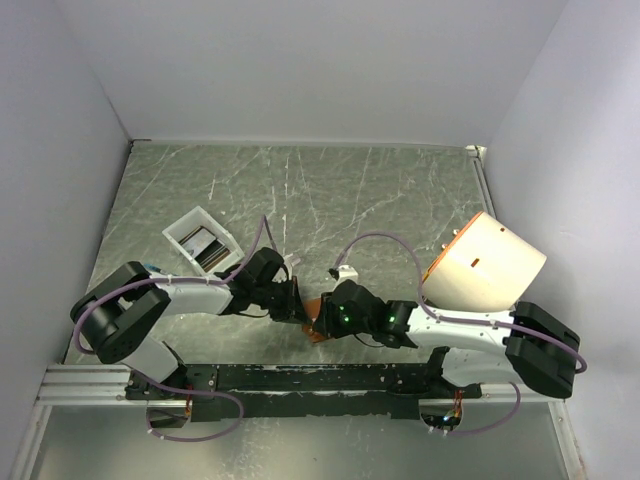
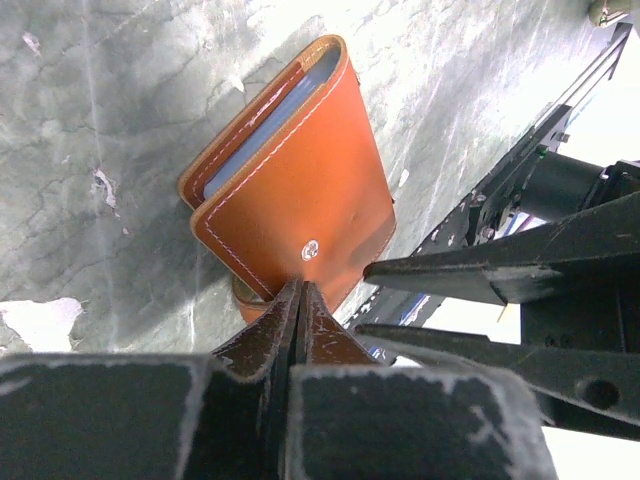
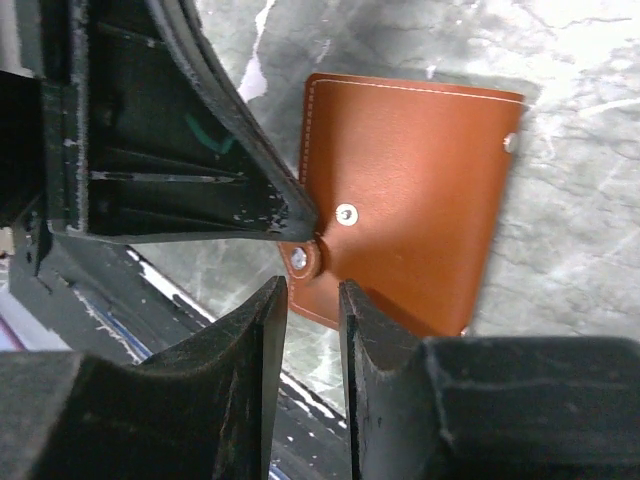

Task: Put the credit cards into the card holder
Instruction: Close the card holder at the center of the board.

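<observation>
Card holder point(image 3: 420, 180) lies folded shut and flat on the marbled table point(image 1: 350, 190), near its front edge, between the 2 arms. The left gripper point(image 2: 300, 292) has its 2 fingers pressed tight together, with nothing visible between them. Their tips come down on the holder's edge, just beside the snap stud point(image 3: 345, 212) and the small round tab point(image 3: 300, 258). The right gripper point(image 3: 312, 292) points at the same corner from the other side. Its fingers stand a little apart, and the narrow gap shows only the holder's edge and the table. A pale blue-grey lining point(image 2: 270, 128) shows at one edge of the holder. The credit cards point(image 1: 205, 245) — dark ones, as far as can be told — lie in the white tray point(image 1: 178, 228), well apart to the left. A cream cylinder point(image 1: 490, 265) with an orange rim lies on its side at the right.
</observation>
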`<state>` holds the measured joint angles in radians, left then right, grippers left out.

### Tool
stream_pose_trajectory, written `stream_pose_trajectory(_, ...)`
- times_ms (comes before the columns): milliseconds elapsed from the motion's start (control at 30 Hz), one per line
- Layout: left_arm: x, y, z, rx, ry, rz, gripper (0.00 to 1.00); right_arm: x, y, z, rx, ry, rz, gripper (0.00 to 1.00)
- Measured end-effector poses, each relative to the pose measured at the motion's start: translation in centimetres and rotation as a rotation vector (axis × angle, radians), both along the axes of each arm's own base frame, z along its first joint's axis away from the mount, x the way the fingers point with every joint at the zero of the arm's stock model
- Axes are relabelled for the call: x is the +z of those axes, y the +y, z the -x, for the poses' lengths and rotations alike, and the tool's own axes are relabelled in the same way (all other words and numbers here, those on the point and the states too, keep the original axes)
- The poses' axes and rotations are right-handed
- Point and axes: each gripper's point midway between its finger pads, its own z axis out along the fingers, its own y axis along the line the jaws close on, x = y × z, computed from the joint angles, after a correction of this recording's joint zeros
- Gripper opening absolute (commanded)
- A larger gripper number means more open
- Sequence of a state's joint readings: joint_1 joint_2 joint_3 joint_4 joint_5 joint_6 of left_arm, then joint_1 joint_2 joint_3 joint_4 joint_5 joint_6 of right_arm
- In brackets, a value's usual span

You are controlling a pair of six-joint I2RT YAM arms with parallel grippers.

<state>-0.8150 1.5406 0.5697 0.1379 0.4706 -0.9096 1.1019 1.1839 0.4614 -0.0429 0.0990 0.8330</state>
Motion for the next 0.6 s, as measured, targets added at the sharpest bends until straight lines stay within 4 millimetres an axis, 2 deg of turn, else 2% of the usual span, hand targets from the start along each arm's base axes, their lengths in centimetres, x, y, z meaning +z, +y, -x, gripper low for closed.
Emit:
stream_pose_trajectory(100,0.0,0.0,0.0,0.001,0.000,0.000,0.07,0.1,0.6,0.2,0.003,0.017,-0.031,0.28)
stream_pose_trajectory(367,-0.1,0.0,-0.2,0.013,-0.005,-0.006,0.07,-1.0,1.0,0.3,-0.041,0.071,-0.031,0.31)
stream_pose_trajectory(600,0.1,0.2,-0.4,0.047,-0.007,-0.001,0.07,-1.1,1.5,0.0,-0.053,0.077,-0.048,0.27)
